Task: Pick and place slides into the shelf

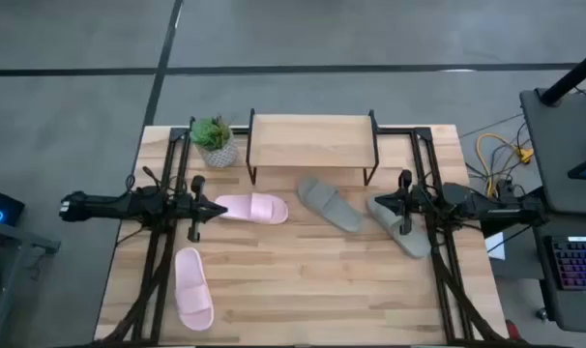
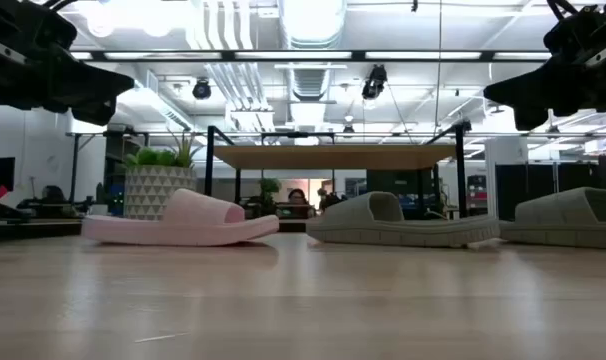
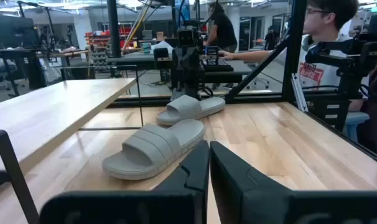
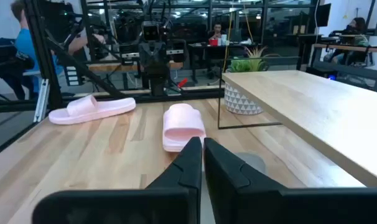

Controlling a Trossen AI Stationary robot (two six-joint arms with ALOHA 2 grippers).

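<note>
Both claws closed above slides (image 1: 329, 204)

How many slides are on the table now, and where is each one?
4. One pink slide lies by the left gripper, another pink slide nearer the front edge; one grey-green slide before the shelf, another under the right gripper.

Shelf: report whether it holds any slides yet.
Empty. The shelf has a bare top board, nothing shows under it in the low view, and all four slides lie on the table.

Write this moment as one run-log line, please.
left gripper: shut, beside pink slide | right gripper: shut, above grey-green slide | shelf: no slides
</note>
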